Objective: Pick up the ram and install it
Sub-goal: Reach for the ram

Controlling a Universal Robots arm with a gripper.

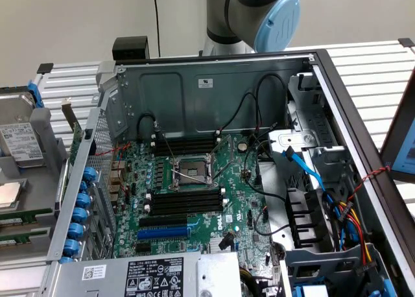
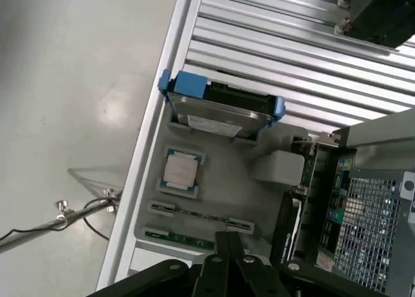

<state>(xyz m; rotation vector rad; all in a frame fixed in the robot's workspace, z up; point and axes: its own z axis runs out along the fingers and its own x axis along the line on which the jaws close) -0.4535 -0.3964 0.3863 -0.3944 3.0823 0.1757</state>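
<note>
The ram (image 2: pixel 179 238), the green stick nearest the claw (image 2: pixel 224 248), stands on its long edge in a grey tray (image 2: pixel 233 174), at nine o'clock from the computer case (image 1: pixel 214 83) in the exterior view. It is probably light, stiff and fragile, best pinched mid-length by its flat faces. I cannot tell whether the claw is open.

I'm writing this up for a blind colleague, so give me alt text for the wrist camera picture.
A grey parts tray on a slatted aluminium table holds two green ram sticks standing on edge side by side, a square processor chip next to them, and a hard drive in a blue bracket beyond that. An open computer case stands beside the tray.
</note>
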